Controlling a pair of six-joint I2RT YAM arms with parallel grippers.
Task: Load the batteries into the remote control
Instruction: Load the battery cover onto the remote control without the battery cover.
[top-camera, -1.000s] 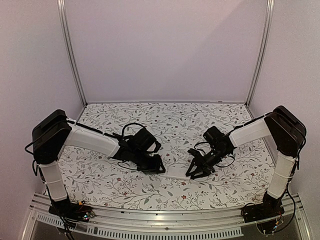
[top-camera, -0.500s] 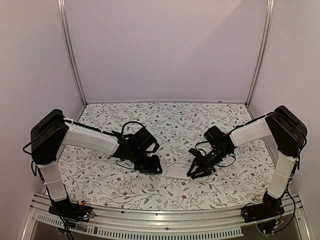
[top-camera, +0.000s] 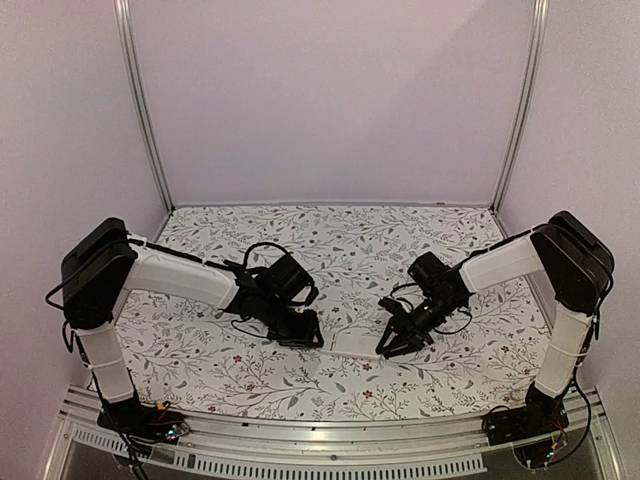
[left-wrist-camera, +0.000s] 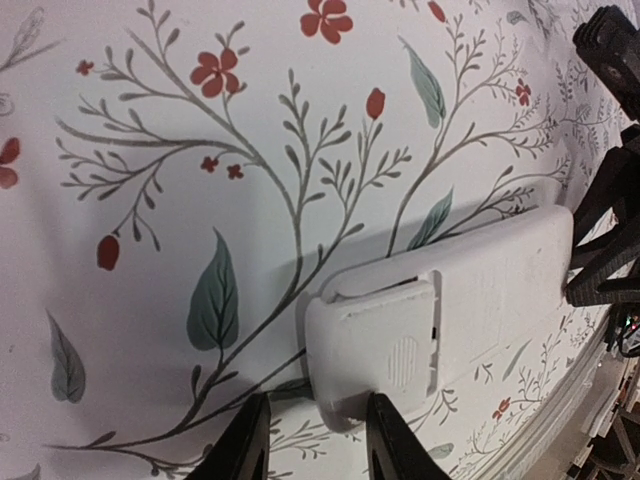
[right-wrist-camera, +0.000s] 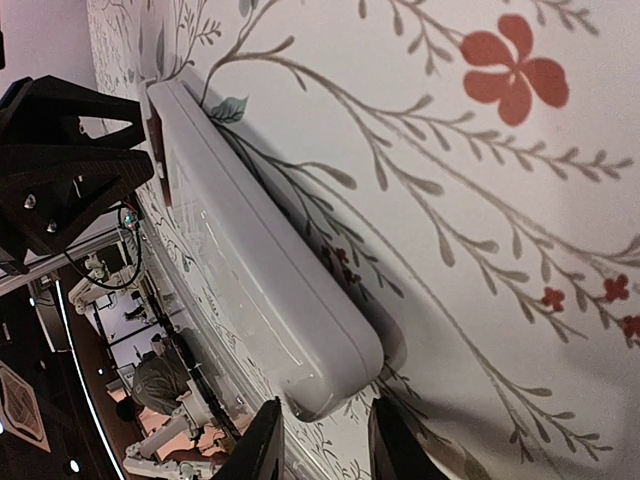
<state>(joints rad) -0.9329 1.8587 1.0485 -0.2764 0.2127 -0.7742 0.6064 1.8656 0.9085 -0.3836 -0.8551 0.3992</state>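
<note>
1. Remote control (top-camera: 352, 345): one, white.
2. Cover (left-wrist-camera: 385, 345) on the handset's back: one.
3. Robot arms: two, namely the left arm (top-camera: 185, 280) and the right arm (top-camera: 500, 262).
4. Hands: two, namely the left hand (top-camera: 312, 335) and the right hand (top-camera: 385, 345), each showing two fingers.
5. Bench (top-camera: 330, 240), floral-patterned: one.
6. Metal frame posts at the rear: two, the left post (top-camera: 140, 100) and the right post (top-camera: 525, 100).

remote control (left-wrist-camera: 480, 280) button face hidden underneath (back upward); both wrist views cut fingers (left-wrist-camera: 245, 450) off below the tips at bottom
</note>
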